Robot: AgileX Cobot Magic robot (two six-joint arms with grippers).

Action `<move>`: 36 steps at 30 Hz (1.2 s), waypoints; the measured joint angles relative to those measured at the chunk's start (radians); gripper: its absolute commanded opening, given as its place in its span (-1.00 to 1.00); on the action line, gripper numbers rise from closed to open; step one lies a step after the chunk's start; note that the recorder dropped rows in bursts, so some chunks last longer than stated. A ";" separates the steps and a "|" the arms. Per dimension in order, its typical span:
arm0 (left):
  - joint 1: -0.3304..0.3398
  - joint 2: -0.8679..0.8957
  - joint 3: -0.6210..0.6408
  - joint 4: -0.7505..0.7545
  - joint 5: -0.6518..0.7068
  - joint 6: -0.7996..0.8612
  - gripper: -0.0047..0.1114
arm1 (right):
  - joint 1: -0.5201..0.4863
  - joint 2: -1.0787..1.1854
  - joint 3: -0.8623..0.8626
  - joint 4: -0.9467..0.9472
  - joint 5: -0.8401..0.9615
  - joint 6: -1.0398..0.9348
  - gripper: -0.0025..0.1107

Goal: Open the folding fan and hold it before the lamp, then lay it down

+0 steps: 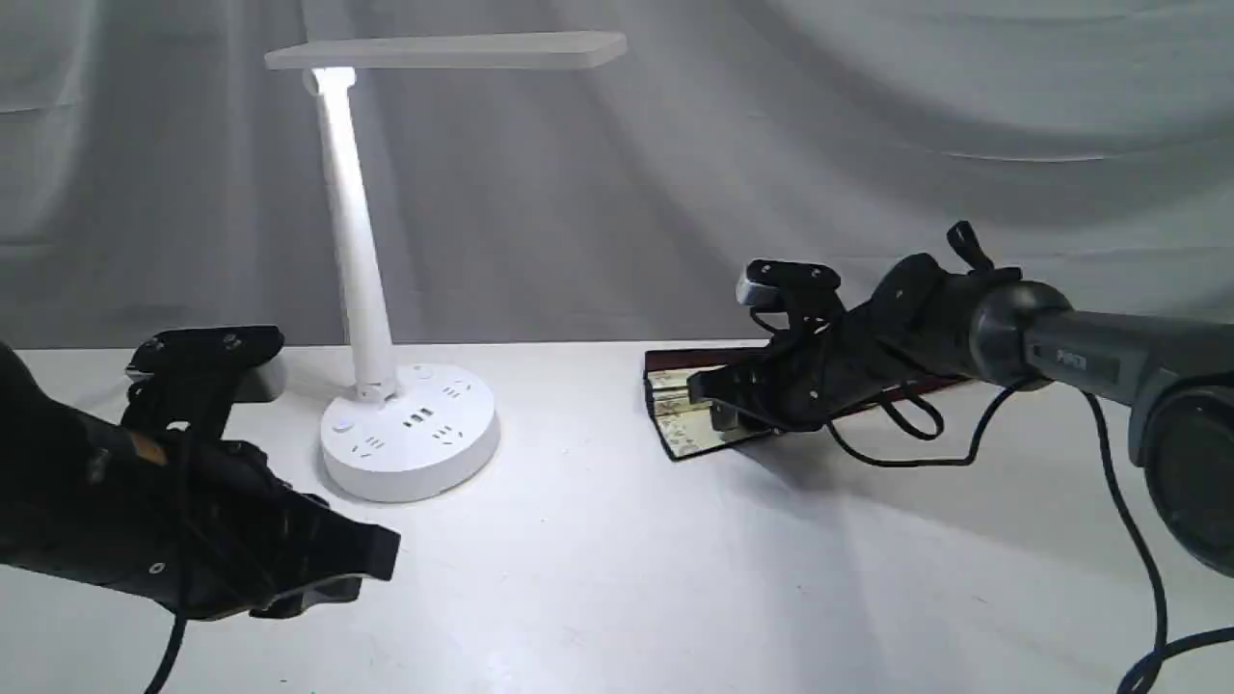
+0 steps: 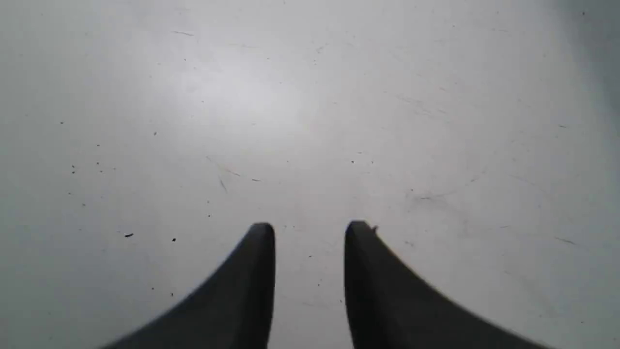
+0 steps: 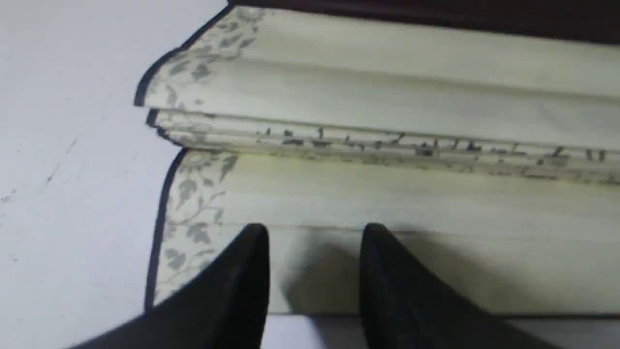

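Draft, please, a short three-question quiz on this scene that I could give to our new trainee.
1. Multiple choice: what lies beneath the right tool? A a book; B the folding fan; C a cup.
2. True or false: the left tool hovers over the bare table with nothing between its jaws.
3. Short answer: is the lamp lit or off?
Key: 1 B; 2 true; 3 lit.
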 measured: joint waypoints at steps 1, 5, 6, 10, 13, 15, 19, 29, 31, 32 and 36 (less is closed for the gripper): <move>0.000 0.000 0.000 0.000 0.000 0.000 -0.48 | 0.003 -0.005 0.002 -0.005 0.002 0.002 -0.39; 0.000 0.000 0.000 0.000 0.000 0.000 -0.48 | 0.009 -0.034 0.004 -0.017 -0.024 0.034 -0.39; 0.000 0.000 0.000 0.000 0.000 0.000 -0.48 | 0.009 -0.044 0.004 -0.021 -0.031 0.056 -0.38; 0.000 0.000 0.000 0.000 0.000 0.000 -0.48 | -0.003 -0.059 -0.013 -0.039 -0.056 0.109 -0.12; 0.000 0.000 0.000 0.000 0.000 0.000 -0.48 | -0.014 -0.058 -0.014 -0.095 -0.097 0.109 -0.07; 0.000 0.000 0.000 0.000 0.000 0.000 -0.48 | -0.017 -0.045 -0.014 -0.127 -0.115 0.109 -0.11; 0.000 0.000 0.000 0.000 0.002 0.000 -0.48 | -0.018 0.001 -0.014 -0.147 -0.122 0.111 -0.20; 0.000 0.000 0.000 0.000 0.018 0.000 -0.48 | -0.018 0.029 -0.025 -0.152 -0.085 0.126 -0.39; 0.000 0.000 0.000 0.000 0.018 0.000 -0.48 | -0.018 0.027 -0.031 -0.152 -0.041 0.127 -0.46; 0.000 0.000 0.000 0.000 0.018 0.000 -0.48 | -0.018 0.025 -0.033 -0.152 -0.022 0.127 -0.49; 0.000 0.000 0.000 0.000 0.018 0.000 -0.48 | -0.016 0.016 -0.036 -0.143 0.074 0.138 -0.54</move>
